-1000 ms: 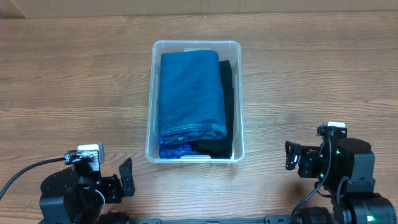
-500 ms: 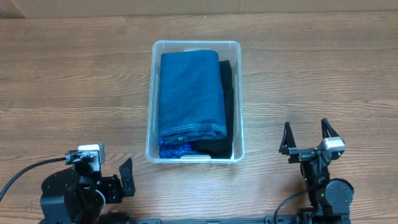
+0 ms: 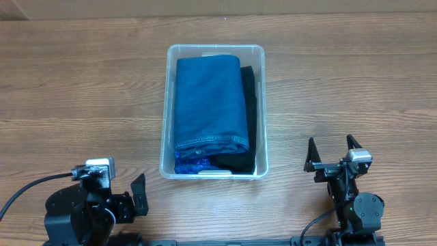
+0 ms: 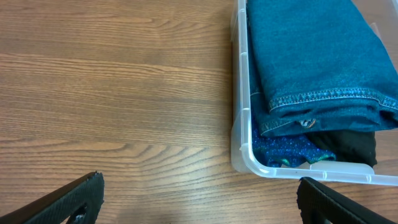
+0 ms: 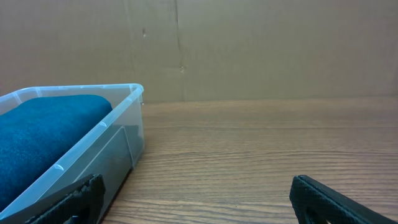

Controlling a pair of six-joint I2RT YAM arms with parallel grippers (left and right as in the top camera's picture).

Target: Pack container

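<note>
Overhead, the container [image 3: 164,130] sits in the middle of the table [image 3: 82,82], packed with folded jeans [image 3: 208,102] and a black garment [image 3: 250,123]. The left gripper [image 4: 199,190] and right gripper [image 3: 332,154] hang spread and empty. Packing looks finished; next likely needs only parking the 2 arms.

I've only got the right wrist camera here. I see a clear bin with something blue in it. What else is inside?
Observer: From overhead, the blue thing is folded denim filling most of the container. A black garment lies along its right side.
Operator: Anything under the denim?
Observer: Yes. The left wrist view shows a glittery blue fabric beneath it at the near end.
Operator: Where is the left gripper?
Observer: The left gripper is open and empty, just short of the container's near left corner.
</note>
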